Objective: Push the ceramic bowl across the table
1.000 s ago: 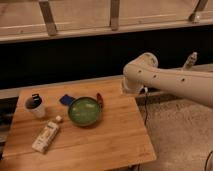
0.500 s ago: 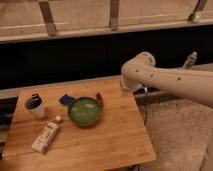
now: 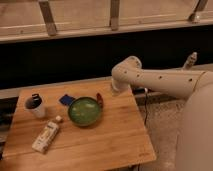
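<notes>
The green ceramic bowl (image 3: 85, 110) sits upright near the middle of the wooden table (image 3: 115, 140), toward its far side. My white arm reaches in from the right and bends down at the table's far right edge. My gripper (image 3: 116, 90) hangs below that bend, to the right of the bowl and apart from it, mostly hidden by the arm.
A white cup with a black handle (image 3: 35, 105) stands at the far left. A blue flat item (image 3: 66, 100) lies behind the bowl and a small red item (image 3: 100, 100) lies against its right rim. A bottle (image 3: 46, 136) lies at the front left. A railing and a dark wall run behind the table.
My arm has shifted a little to the left, closer to the bowl. The bowl and the other items have not moved.
</notes>
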Robot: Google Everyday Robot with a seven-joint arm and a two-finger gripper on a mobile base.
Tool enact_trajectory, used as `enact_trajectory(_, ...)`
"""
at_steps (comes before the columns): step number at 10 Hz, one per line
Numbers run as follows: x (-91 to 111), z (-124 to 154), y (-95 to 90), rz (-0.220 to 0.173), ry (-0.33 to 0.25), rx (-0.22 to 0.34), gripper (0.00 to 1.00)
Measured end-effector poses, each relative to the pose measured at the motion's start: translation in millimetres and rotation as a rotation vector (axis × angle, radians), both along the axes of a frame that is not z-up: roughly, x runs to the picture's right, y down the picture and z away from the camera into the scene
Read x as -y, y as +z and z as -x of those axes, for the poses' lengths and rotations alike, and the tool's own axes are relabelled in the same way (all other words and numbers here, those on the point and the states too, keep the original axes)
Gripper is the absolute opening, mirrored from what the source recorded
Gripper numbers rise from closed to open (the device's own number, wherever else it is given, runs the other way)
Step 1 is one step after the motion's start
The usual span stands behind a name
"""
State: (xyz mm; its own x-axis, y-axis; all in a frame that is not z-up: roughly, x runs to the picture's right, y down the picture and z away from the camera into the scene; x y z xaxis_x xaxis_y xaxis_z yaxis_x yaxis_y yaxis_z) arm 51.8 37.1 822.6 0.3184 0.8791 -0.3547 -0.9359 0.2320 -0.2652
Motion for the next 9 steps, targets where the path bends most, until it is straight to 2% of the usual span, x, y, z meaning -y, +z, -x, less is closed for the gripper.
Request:
enact_trajectory(2, -11.4, 2.7, 13.9, 0.03, 0.01, 0.025, 0.0)
enact_trajectory(7, -11.6, 3.6, 14.7, 0.036, 0.008, 0.031, 0.0)
enact_trajectory(9, -17.8, 17.4, 32.3, 0.063, -0.002, 0.077, 0.0)
